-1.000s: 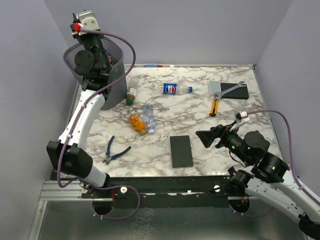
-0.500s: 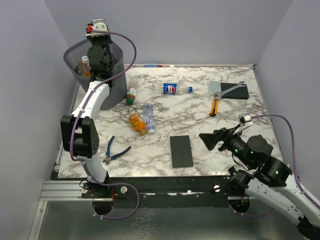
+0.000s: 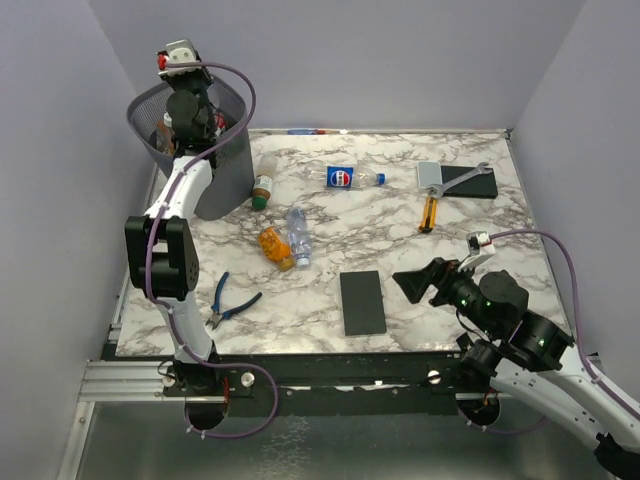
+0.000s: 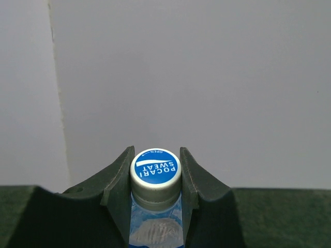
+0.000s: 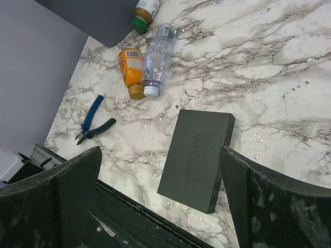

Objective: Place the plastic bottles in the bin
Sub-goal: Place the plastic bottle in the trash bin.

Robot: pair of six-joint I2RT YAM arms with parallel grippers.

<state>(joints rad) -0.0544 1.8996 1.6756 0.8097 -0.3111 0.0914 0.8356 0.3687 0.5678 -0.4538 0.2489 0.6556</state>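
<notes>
Left wrist view: my left gripper (image 4: 155,168) is pinched narrow on a blue-capped bottle (image 4: 155,204). The cap, printed POCARI SWEAT, sits right between my fingertips, and the clear body hangs down below them. Past the tips I see only plain grey wall. In the top external view that gripper hangs at the mouth of the bin (image 3: 228,175), which stands at the far left corner of the table (image 3: 400,225). My tips are above the rim.

My right gripper (image 5: 160,155) stands wide and holds nothing, low over the near edge of the table. A black slab (image 5: 196,157) lies flat just ahead of it, between the fingers. Beyond the slab, toward my left finger, an orange bottle (image 5: 130,70) and a clear bottle (image 5: 156,59) lie side by side, caps pointing back at me. Farther ahead a green-capped bottle (image 5: 145,11) lies just beside the bin's wall. The pliers (image 5: 93,120) lie off to my left finger's side. A blue-labelled bottle (image 3: 350,178) lies on its side well ahead.
</notes>
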